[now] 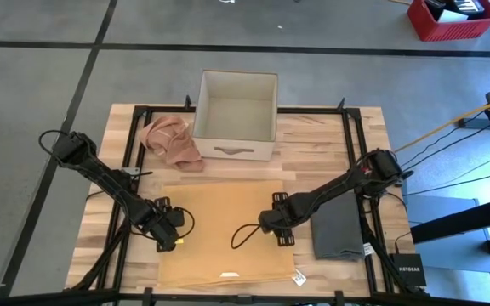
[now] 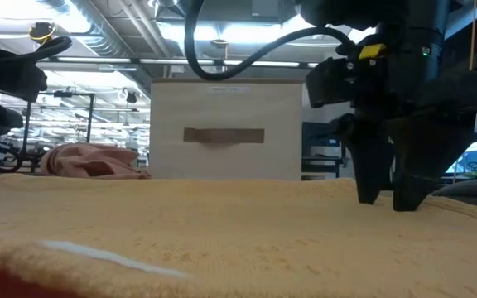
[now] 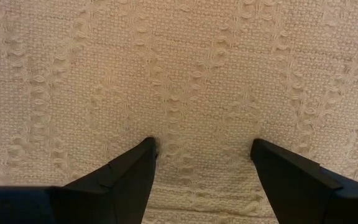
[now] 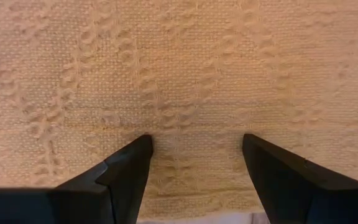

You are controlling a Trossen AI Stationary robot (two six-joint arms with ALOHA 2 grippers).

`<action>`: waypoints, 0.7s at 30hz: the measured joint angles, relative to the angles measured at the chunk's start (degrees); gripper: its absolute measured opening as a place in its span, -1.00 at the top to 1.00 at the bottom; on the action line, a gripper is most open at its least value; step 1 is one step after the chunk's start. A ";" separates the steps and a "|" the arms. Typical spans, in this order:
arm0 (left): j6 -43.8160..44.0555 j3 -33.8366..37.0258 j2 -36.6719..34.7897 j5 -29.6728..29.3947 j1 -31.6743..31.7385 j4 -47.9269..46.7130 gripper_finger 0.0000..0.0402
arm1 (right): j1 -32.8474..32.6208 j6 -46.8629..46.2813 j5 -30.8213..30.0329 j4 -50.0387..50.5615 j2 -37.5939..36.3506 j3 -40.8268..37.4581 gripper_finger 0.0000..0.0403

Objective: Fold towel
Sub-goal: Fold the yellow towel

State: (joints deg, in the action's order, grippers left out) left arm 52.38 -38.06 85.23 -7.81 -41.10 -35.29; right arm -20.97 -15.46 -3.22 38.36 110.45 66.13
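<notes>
Tan towel [image 1: 219, 229] flat on wooden table [image 1: 313, 136]; 2 grippers [image 1: 170, 228] [image 1: 281, 229] spread wide, holding nothing.

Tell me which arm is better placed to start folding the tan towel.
Neither clearly: the left gripper sits open at the tan towel's left edge, the right gripper open at its right edge. Both look set to pinch together; slight preference left, away from the towel's label.
</notes>
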 joint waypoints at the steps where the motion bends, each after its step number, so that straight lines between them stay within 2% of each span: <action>1: 0.00 0.00 0.00 0.02 0.00 0.00 -0.30 | 0.00 -0.30 0.00 -0.22 -0.02 -0.34 -0.29; 5: 0.00 0.02 0.00 0.15 0.00 0.02 -0.27 | 0.00 -1.98 -0.04 -0.67 -0.04 -1.24 -0.28; 8: -0.02 0.02 0.00 0.39 -0.07 0.24 -0.15 | -0.01 -2.88 -0.04 -0.60 -0.04 -1.31 -0.16; 19: 0.35 0.04 0.09 1.20 -1.16 0.38 0.68 | -0.06 -4.04 -2.00 0.42 -0.04 -1.42 0.83; 21: 0.75 0.04 0.09 0.97 -1.20 -0.10 0.84 | -0.11 -4.05 -3.07 0.47 -0.04 -1.42 0.94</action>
State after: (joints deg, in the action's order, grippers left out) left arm 53.13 -38.02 85.32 -6.84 -42.30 -35.39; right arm -21.08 -19.51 -6.30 38.83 110.41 64.71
